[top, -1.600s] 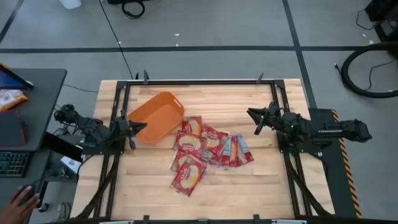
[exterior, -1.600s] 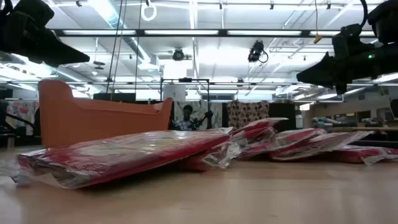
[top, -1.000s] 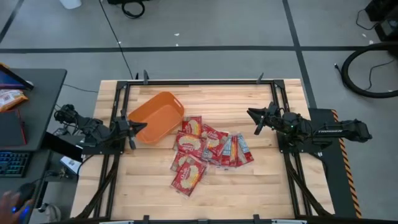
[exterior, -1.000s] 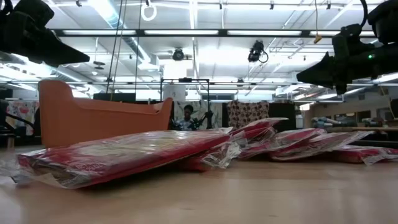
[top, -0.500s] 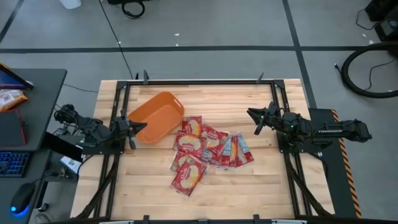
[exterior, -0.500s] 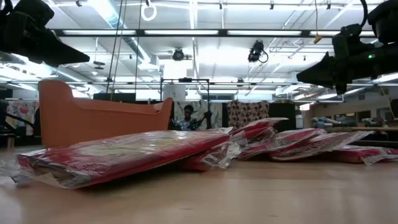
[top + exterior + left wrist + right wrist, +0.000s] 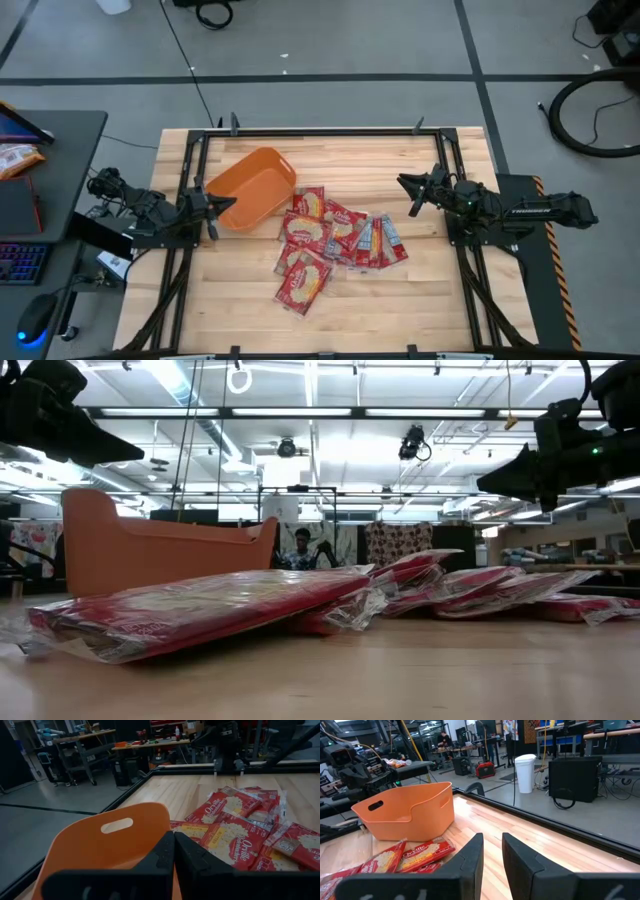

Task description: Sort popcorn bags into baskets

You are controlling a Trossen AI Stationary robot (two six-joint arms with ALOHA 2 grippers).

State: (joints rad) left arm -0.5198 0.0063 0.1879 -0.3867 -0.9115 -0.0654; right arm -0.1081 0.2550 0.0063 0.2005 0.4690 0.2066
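Note:
The orange basket [image 7: 250,190] stands on the table's far left part; its handle-slot wall [image 7: 112,837] fills the lower left of the left wrist view. Several red popcorn bags [image 7: 335,240] lie flat in an overlapping pile at the table's middle, just right of the basket [image 7: 160,550]; the low view shows the bags [image 7: 200,610] stacked on one another. My left gripper [image 7: 228,204] hangs shut above the basket's left end [image 7: 174,847]. My right gripper [image 7: 405,186] hovers right of the pile with a narrow gap between its fingers [image 7: 492,845].
Dark frame rails [image 7: 320,131] run round the table. A desk with a keyboard and an orange-and-white snack packet [image 7: 15,158] stands left of it. Bare wood [image 7: 420,300] shows along the near edge and the far right part [image 7: 380,160].
Both arms, the basket and the bags have kept still. A person's hand at the desk left of the table has drawn out of view.

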